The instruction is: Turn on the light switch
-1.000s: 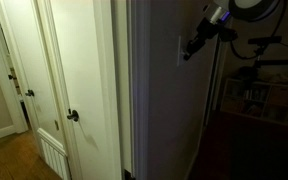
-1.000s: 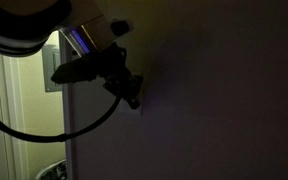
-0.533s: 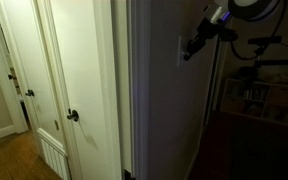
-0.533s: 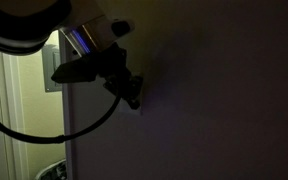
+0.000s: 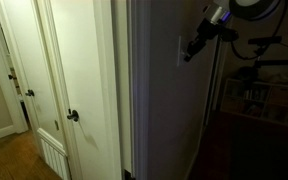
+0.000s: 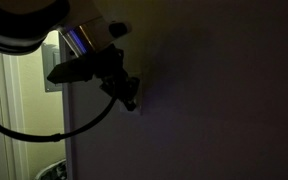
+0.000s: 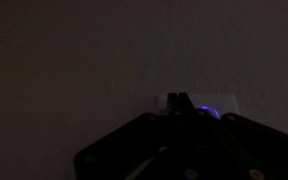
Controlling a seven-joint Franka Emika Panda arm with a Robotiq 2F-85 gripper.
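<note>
The light switch [image 5: 179, 50] is a small pale upright plate on the dark wall. In the wrist view the light switch [image 7: 206, 103] shows as a dim pale rectangle, partly hidden behind my fingers. My gripper [image 5: 188, 51] is at the plate, fingertips at or just short of it. In the wrist view the gripper [image 7: 177, 99] shows as one narrow dark tip over the plate, fingers together. In an exterior view the gripper [image 6: 131, 99] points down against the dark wall; the switch is not clear there. The room is dark.
A white door [image 5: 84, 70] with a dark round knob [image 5: 72, 116] stands beside the wall. A lit doorway [image 6: 24, 110] lies behind the arm. Dim shelves and clutter [image 5: 259, 90] stand beyond the wall's far side.
The gripper and wrist have shifted very slightly sideways along the wall in an exterior view. The room stays dark.
</note>
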